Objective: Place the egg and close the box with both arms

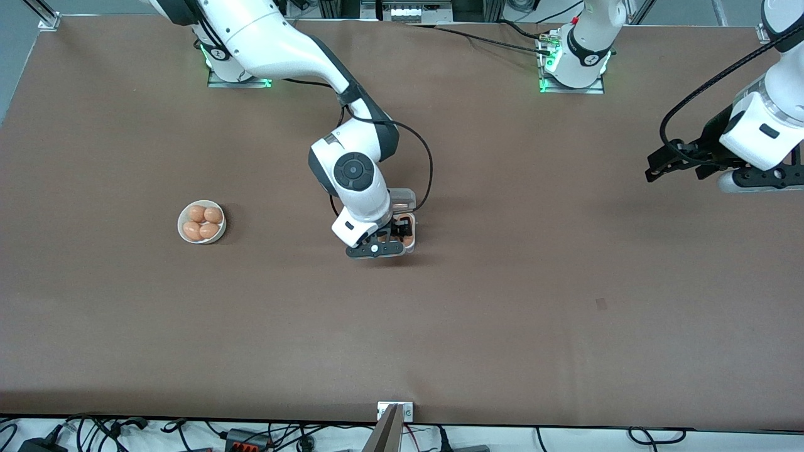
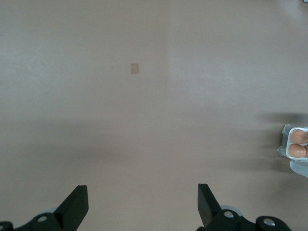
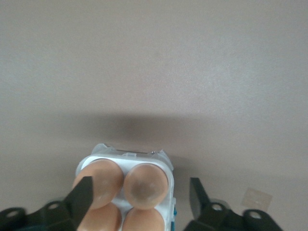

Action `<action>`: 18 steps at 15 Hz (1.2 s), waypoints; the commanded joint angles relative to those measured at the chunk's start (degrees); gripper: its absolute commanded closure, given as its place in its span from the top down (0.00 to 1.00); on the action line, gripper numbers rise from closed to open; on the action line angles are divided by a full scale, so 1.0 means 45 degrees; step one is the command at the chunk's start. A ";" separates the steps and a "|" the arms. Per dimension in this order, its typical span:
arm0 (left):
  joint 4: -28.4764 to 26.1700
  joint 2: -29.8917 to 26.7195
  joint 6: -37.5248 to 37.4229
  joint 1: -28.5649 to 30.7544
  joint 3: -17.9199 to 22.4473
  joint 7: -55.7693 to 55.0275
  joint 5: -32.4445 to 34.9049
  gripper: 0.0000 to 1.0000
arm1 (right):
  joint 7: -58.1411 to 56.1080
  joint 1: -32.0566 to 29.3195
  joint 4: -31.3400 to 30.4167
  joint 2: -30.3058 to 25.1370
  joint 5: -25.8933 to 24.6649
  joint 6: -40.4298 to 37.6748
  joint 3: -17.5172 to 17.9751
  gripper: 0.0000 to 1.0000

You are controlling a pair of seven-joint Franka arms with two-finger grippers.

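While the left pincer point(image 2: 142, 207) waits open over bare tabletop point(image 1: 502, 282), the right pincer point(image 3: 139, 197) hangs open, empty, over the box point(image 3: 166, 192) of eggs point(image 3: 146, 185).

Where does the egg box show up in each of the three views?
Front view: the box sits mid-table, mostly hidden under the right gripper.
Left wrist view: only a corner of the box shows at the picture's edge, two eggs visible.
Right wrist view: the box fills the lower middle, between the open jaws, eggs in its cells.
Landmark shared by the front and left wrist views: the small pale patch on the table.
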 commanded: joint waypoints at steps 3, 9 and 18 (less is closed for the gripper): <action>0.0653 0.0451 -0.0148 0.0223 -0.0124 -0.0099 -0.0183 1.00 | 0.0187 -0.0521 0.0345 -0.1526 -0.0025 -0.2042 -0.0213 1.00; 0.0732 0.0470 -0.0128 0.0008 -0.0359 -0.0099 -0.0164 1.00 | -0.0727 -0.3117 0.0463 -0.2913 -0.0143 -0.4368 -0.0427 1.00; 0.0965 0.0606 0.0203 0.0105 -0.0417 -0.0100 0.0285 1.00 | -0.3344 -0.6166 0.0444 -0.4788 -0.0123 -0.6479 -0.0408 1.00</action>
